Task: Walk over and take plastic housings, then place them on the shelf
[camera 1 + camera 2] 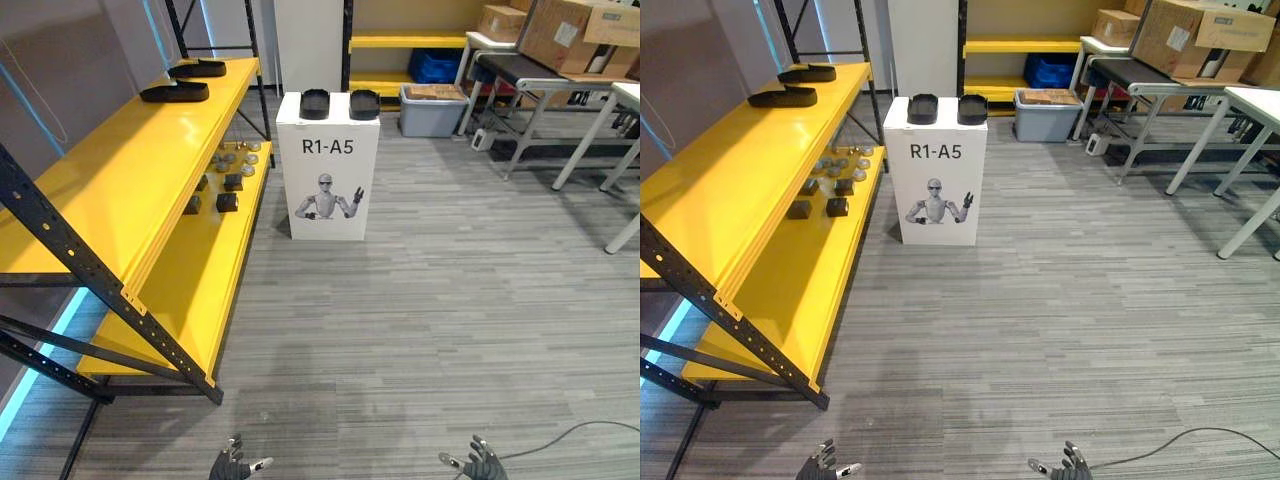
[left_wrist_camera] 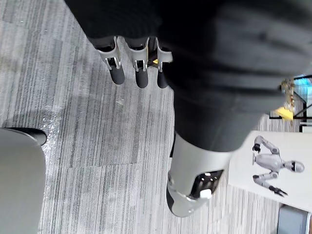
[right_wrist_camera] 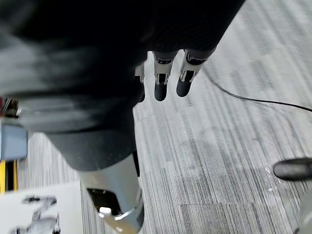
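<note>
Two black plastic housings point(image 1: 314, 103) sit side by side on the white pedestal point(image 1: 328, 170) in the upper centre of the frame, well apart from the robot, while two other housings point(image 1: 175, 92) already lie on the top board of the yellow shelf point(image 1: 130, 170) at upper left. The left hand point(image 1: 230, 464) and right hand point(image 1: 484, 464) hang at the bottom edge, fingers straight and empty. About half done, I judge: the walk, pickup and placing of this pair are left.
</note>
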{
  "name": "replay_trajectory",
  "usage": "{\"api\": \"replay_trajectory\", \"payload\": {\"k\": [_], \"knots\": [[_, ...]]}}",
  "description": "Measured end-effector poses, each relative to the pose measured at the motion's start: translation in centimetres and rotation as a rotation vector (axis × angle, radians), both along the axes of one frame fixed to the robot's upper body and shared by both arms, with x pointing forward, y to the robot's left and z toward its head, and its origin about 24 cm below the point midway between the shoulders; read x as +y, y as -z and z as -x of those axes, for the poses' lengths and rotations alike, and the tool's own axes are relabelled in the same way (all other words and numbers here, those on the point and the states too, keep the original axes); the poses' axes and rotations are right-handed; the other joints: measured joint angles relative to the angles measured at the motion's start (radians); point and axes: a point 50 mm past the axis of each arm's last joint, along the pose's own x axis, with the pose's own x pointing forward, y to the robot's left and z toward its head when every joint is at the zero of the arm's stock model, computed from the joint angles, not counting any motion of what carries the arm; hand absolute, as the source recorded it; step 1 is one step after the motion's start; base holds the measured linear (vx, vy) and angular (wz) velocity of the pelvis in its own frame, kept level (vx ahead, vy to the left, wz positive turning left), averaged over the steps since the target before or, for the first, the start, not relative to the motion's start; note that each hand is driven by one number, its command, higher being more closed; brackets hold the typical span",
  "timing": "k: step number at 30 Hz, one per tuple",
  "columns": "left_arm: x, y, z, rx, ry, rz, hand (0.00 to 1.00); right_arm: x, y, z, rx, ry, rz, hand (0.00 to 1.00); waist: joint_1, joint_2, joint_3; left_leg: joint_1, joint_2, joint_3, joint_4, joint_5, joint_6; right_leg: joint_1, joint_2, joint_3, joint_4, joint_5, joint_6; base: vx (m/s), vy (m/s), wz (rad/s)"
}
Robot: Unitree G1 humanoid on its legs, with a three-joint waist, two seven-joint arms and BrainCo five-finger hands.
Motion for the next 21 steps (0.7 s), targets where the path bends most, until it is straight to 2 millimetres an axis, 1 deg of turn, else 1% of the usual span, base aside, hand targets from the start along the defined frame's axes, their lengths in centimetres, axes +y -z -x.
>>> {"api": "replay_trajectory", "payload": {"k": [2, 5, 7, 12, 14, 16, 19, 20, 21], "knots": [[-0.1, -0.3, -0.4, -0.018, 0.033, -0.01, 0.0, -0.2, -0.6, -0.7, -0.026, -0.048, 0.029, 0.0, -0.004, 0.0, 0.008, 0.009, 0.001, 0.006, 0.002, -0.009, -0.013, 0.012, 0.0, 0.004, -0.008, 0.0, 0.0, 0.03, 0.002, -0.07], [-0.1, -0.6, -0.9, -0.039, 0.049, -0.019, 0.0, -0.3, -0.7, -0.9, -0.027, -0.067, 0.04, 0.0, -0.009, 0.001, 0.01, 0.008, 0.001, 0.008, 0.005, -0.014, -0.019, 0.014, 0.0, 0.006, -0.015, 0.0, 0.0, 0.01, -0.003, -0.05], [0.1, -0.6, -0.9, -0.044, 0.037, -0.021, 0.0, -0.4, -0.7, -0.9, -0.027, -0.07, 0.041, 0.0, -0.019, 0.001, 0.011, 0.006, 0.002, 0.011, 0.009, -0.018, -0.023, 0.015, 0.001, 0.01, -0.02, 0.0, 0.0, 0.0, -0.007, -0.07], [0.8, -0.8, -0.9, -0.049, -0.007, -0.025, 0.0, -0.7, -1.3, -1.5, -0.056, -0.087, 0.06, 0.0, -0.026, 0.004, 0.018, 0.003, 0.015, 0.035, 0.029, -0.04, -0.014, 0.013, 0.015, 0.031, -0.022, 0.0, 0.0, -0.01, -0.01, -0.15], [0.8, -1.0, -1.2, -0.068, -0.009, -0.024, 0.0, -0.9, -1.4, -1.7, -0.058, -0.098, 0.067, 0.0, -0.032, 0.005, 0.018, -0.005, 0.018, 0.035, 0.029, -0.041, -0.014, 0.006, 0.017, 0.03, -0.025, 0.0, 0.0, 0.0, 0.0, 0.0], [0.8, -1.2, -1.6, -0.081, -0.013, -0.026, 0.0, -0.8, -1.4, -1.9, -0.063, -0.1, 0.067, 0.0, -0.032, 0.006, 0.019, -0.017, 0.021, 0.036, 0.035, -0.045, -0.011, -0.003, 0.02, 0.03, -0.026, 0.0, 0.0, 0.0, 0.0, 0.0], [1.0, -1.4, -1.8, -0.097, -0.039, -0.034, 0.0, -0.8, -1.6, -2.4, -0.078, -0.1, 0.071, 0.0, -0.031, 0.011, 0.025, -0.03, 0.03, 0.043, 0.059, -0.062, -0.005, -0.009, 0.027, 0.037, -0.026, 0.0, 0.0, 0.01, -0.009, -0.1], [1.0, -1.4, -1.9, -0.101, -0.047, -0.031, 0.0, -0.8, -1.7, -2.8, -0.086, -0.1, 0.073, 0.0, -0.029, 0.014, 0.026, -0.031, 0.033, 0.052, 0.068, -0.072, -0.011, -0.009, 0.03, 0.046, -0.027, -0.001, 0.001, 0.03, 0.007, -0.22], [1.0, -1.7, -2.1, -0.115, -0.047, -0.031, 0.0, -0.8, -1.9, -3.4, -0.103, -0.099, 0.074, 0.0, -0.028, 0.018, 0.027, -0.046, 0.038, 0.062, 0.089, -0.089, -0.003, -0.02, 0.034, 0.056, -0.021, -0.007, 0.005, 0.02, 0.012, -0.23]]}}
